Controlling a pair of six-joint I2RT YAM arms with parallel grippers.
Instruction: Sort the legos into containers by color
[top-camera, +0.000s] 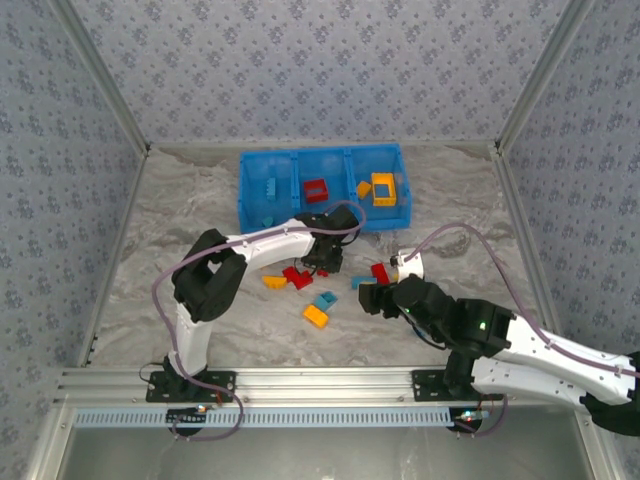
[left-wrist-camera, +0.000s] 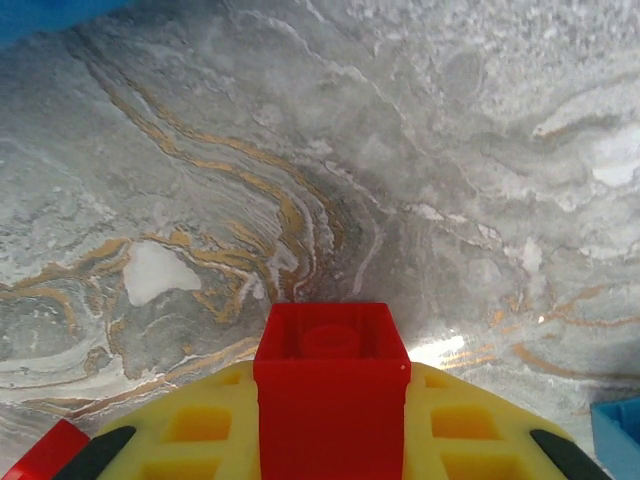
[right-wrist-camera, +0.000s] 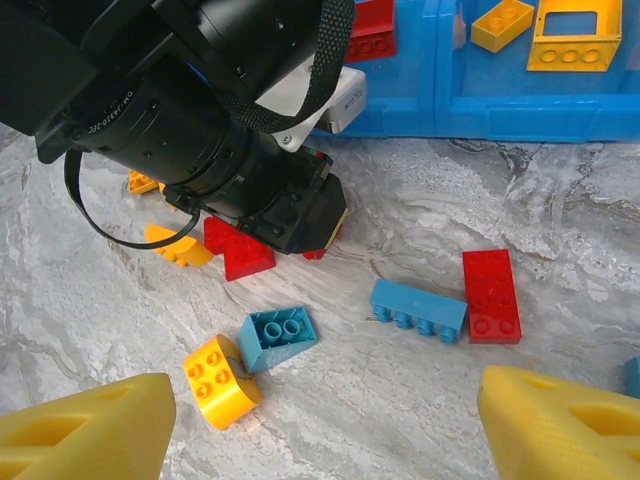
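Clearly, the left tool (left-wrist-camera: 335, 390) is pressed together on a small red brick (left-wrist-camera: 330, 345), which sits between its two yellow fingers (left-wrist-camera: 200, 425), with the marbled desk (left-wrist-camera: 420, 150) beyond it. Seen from above, this tool (top-camera: 322, 262) is close to the front wall of the blue bin (top-camera: 250, 210). The right tool (right-wrist-camera: 320, 430) is spread wide and pinches nothing; it hovers over loose legos on the desk. Below it lie a long blue brick (right-wrist-camera: 420, 310) just beside a red flat brick (right-wrist-camera: 491, 295), and a light blue brick (right-wrist-camera: 279, 338), upside down, touching a yellow-orange brick (right-wrist-camera: 221, 380). Farther away, under the left arm, are red pieces (right-wrist-camera: 240, 250) and an orange piece (right-wrist-camera: 178, 245). In the bin, the left compartment holds blue bricks (top-camera: 268, 190), the middle one a red frame (top-camera: 316, 190), the right one an orange frame (top-camera: 383, 186).
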